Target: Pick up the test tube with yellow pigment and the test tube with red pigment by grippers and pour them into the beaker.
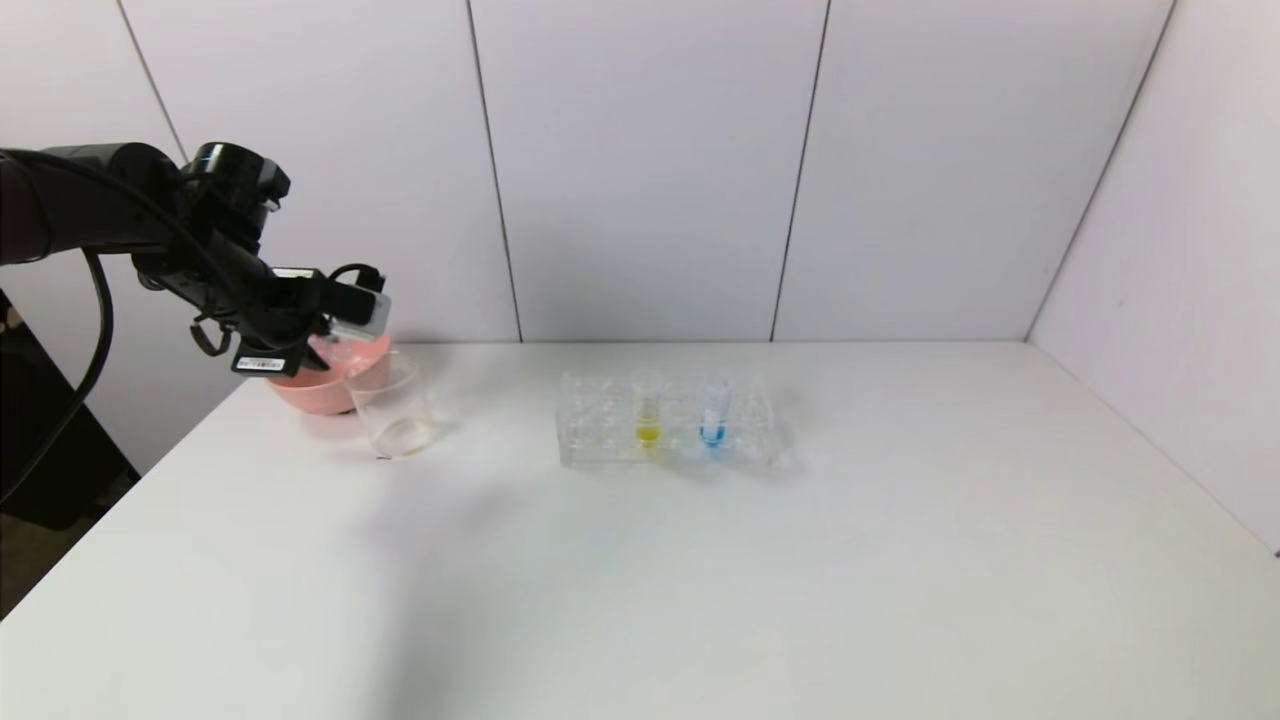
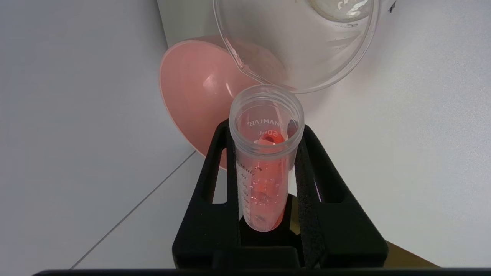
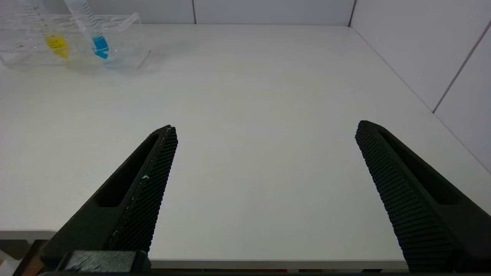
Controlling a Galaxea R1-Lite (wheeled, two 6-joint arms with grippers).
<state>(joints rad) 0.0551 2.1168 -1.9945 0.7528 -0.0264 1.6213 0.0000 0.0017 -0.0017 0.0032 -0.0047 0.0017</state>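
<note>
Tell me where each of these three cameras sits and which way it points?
Head view: up on the robot, looking forward and down over the white table; the left arm and left gripper show, above the beaker.
Left wrist view: on the left arm, looking along its fingers clamped on the test tube with red pigment, toward the beaker and pink bowl.
Right wrist view: low at the table's near edge, looking across it between the open right gripper.
Shared: head and right wrist views both show the rack with the test tube with yellow pigment and blue tube.

A lab bench setup. A plain white tabletop [image 1: 700, 560] boxed in by white wall panels [image 1: 650, 170] carries a clear tube rack [image 1: 600, 425], a beaker [image 1: 395, 405] and graduated pigment tubes.
</note>
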